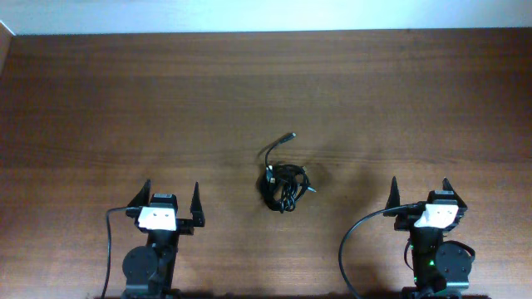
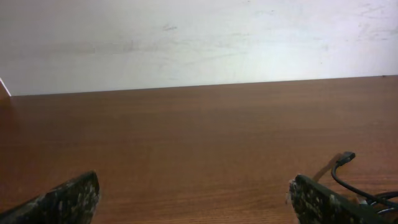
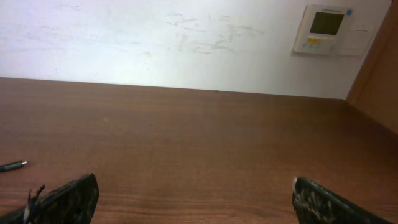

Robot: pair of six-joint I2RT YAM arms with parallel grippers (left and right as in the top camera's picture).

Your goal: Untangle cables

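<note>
The cables (image 1: 284, 188) lie bunched in a small dark knot just below the centre of the overhead frame, with one plug end (image 1: 290, 135) trailing toward the upper middle. The left gripper (image 1: 172, 198) at lower left and the right gripper (image 1: 420, 193) at lower right both stand wide open, empty and well apart from it. Best, I judge, that one arm pins the bundle while the other draws the free plug end away slowly, loosening loops rather than tightening them.
</note>
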